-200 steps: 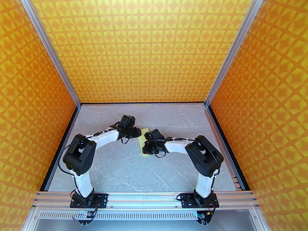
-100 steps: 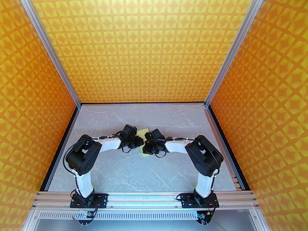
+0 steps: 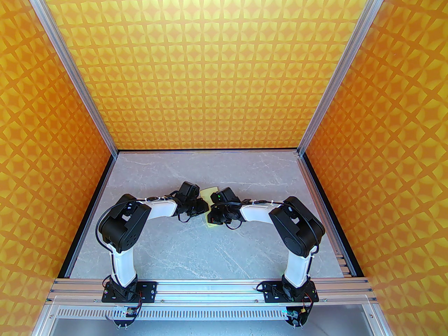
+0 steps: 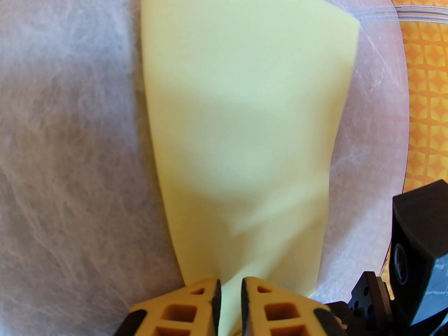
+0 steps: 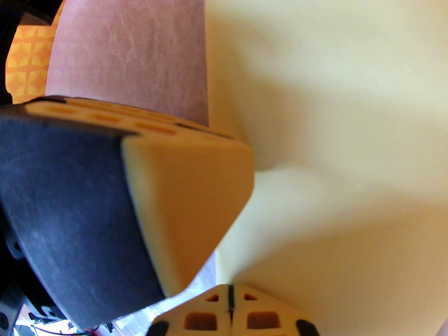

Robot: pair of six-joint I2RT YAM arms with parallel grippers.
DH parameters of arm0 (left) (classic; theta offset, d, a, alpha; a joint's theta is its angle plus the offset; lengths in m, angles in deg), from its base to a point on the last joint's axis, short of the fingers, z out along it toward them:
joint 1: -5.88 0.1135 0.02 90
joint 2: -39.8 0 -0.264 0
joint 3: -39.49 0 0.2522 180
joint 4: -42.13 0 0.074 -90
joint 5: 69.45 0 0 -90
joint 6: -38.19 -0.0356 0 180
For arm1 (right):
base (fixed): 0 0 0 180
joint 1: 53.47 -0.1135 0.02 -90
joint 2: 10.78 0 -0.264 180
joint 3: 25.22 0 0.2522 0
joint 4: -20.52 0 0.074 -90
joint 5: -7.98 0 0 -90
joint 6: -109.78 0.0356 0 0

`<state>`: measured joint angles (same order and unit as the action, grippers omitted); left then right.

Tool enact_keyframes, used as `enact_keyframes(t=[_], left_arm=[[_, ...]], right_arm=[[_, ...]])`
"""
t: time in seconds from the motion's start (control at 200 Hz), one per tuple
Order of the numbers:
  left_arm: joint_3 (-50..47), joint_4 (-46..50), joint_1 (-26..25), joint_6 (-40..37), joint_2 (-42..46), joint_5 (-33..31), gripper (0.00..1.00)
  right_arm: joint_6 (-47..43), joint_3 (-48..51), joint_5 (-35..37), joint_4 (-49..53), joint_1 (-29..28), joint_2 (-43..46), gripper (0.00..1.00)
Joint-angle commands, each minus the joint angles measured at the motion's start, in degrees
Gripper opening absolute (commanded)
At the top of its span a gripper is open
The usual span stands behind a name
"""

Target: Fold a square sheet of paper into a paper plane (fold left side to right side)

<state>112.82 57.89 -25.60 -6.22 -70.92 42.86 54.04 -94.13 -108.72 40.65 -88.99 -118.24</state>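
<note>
The square sheet of paper (image 3: 206, 190) is pale yellow and lies mid-table, mostly covered by both wrists. In the left wrist view the paper (image 4: 245, 117) stretches away as a tall bowed strip. My left gripper (image 4: 229, 289) sits at its near end, open by only a narrow slot with paper showing in it. From above, the left gripper (image 3: 204, 205) nearly touches my right gripper (image 3: 211, 217). In the right wrist view the right gripper (image 5: 230, 287) is shut at the paper's (image 5: 332, 100) near corner. A left finger (image 5: 196, 194) dents the sheet beside it.
The grey marble table (image 3: 182, 243) is bare around the arms. Orange patterned walls close in the back and both sides, with aluminium rails along the edges. The right arm's black wrist (image 4: 420, 243) stands close on the right of the left gripper.
My left gripper has moved right and nearer, up against the right gripper, covering more of the paper, and its jaws have narrowed. The right arm has stayed put.
</note>
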Motion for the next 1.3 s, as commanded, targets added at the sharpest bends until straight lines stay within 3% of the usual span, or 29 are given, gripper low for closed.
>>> enact_keyframes(t=[0.0, 1.295], left_arm=[[1.17, 3.40, 2.53, -2.77, -3.07, -4.66, 0.18], [22.36, 11.11, 10.08, -9.53, -16.46, -4.72, 0.20]], right_arm=[[-1.82, 1.40, 1.86, 9.81, 0.02, -5.21, 0.00], [-1.17, 4.43, 0.79, 10.86, 0.02, -5.72, 0.00]])
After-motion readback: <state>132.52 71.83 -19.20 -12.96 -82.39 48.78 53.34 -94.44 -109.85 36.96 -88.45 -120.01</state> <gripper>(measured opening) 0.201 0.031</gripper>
